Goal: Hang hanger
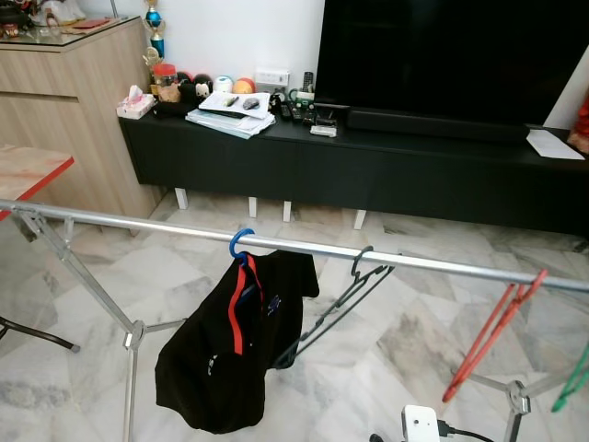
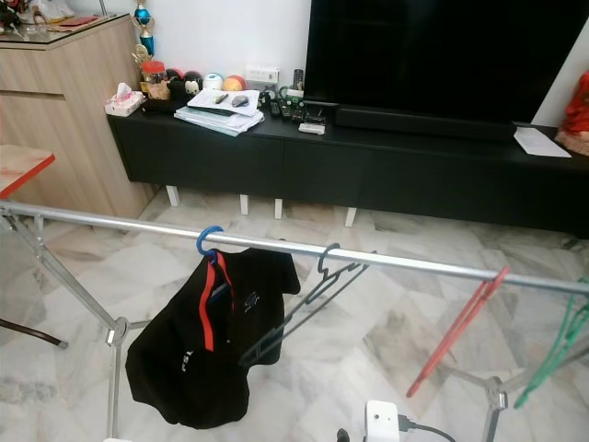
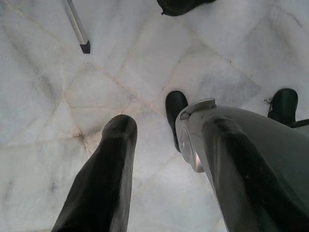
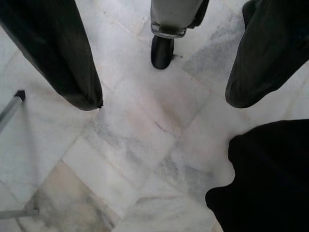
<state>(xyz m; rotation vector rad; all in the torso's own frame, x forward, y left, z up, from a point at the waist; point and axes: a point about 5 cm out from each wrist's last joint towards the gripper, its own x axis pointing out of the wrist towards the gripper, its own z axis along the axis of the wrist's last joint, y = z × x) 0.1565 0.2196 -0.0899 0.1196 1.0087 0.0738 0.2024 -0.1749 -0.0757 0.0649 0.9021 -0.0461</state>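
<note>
A blue hanger (image 1: pixel 241 245) carrying a black garment with a red stripe (image 1: pixel 235 345) hooks over a silver drying-rack rail (image 1: pixel 166 226) that runs across the scene at a slight slant. Just beside it on the robot's right, an empty dark grey hanger (image 1: pixel 342 304) hangs tilted from the same rail. Further right, a red hanger (image 1: pixel 493 333) leans from the rail, and a green hanger (image 2: pixel 554 354) sits at the far edge.

The left gripper (image 3: pixel 166 169) hangs low, pointing at the marble floor (image 1: pixel 386 341), its two black fingers spread apart and holding nothing. The right gripper (image 4: pixel 161 92) also points at the floor with its fingers wide apart and empty; the black garment's hem is near it.

Behind the rack stands a long black TV console (image 1: pixel 368 166) with a large dark television (image 1: pixel 451 55), papers and small items on top. A wooden cabinet (image 1: pixel 74 101) stands to the left.

Judging from this, the hanger appears already on the rail and both arms are lowered. If any step remains, it would be checking that the hook sits fully over the rail. To do that well, raise an arm clear of the garment and avoid knocking the tilted grey hanger next to it.
</note>
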